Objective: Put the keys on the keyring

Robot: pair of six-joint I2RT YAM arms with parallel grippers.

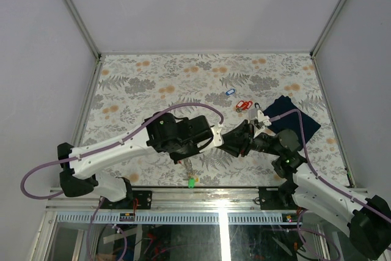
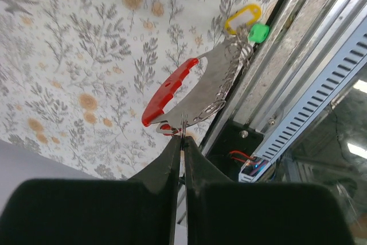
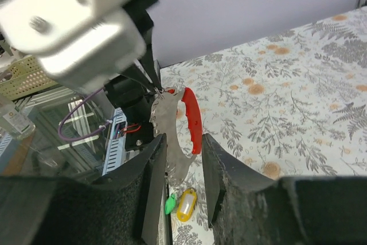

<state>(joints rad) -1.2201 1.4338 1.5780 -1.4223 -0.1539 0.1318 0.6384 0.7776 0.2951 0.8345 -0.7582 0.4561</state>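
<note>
My left gripper (image 2: 182, 136) is shut on the keyring (image 2: 203, 87), a silvery carabiner with a red gate, and holds it above the table's near edge. A yellow tag (image 2: 242, 19) and a green tag (image 2: 259, 32) hang from it. In the top view the left gripper (image 1: 183, 158) holds the keyring (image 1: 188, 168) with the green tag (image 1: 191, 182) below. My right gripper (image 3: 183, 144) is open, its fingers short of the keyring, with nothing between them. A blue-tagged key (image 1: 230, 91) and a red-tagged key (image 1: 244, 105) lie on the table.
A dark navy folded cloth (image 1: 293, 120) lies at the right, partly under my right arm. The floral table cover (image 1: 153, 84) ends at a metal rail (image 1: 220, 198) along the near edge, just under the keyring. Grey walls enclose the table.
</note>
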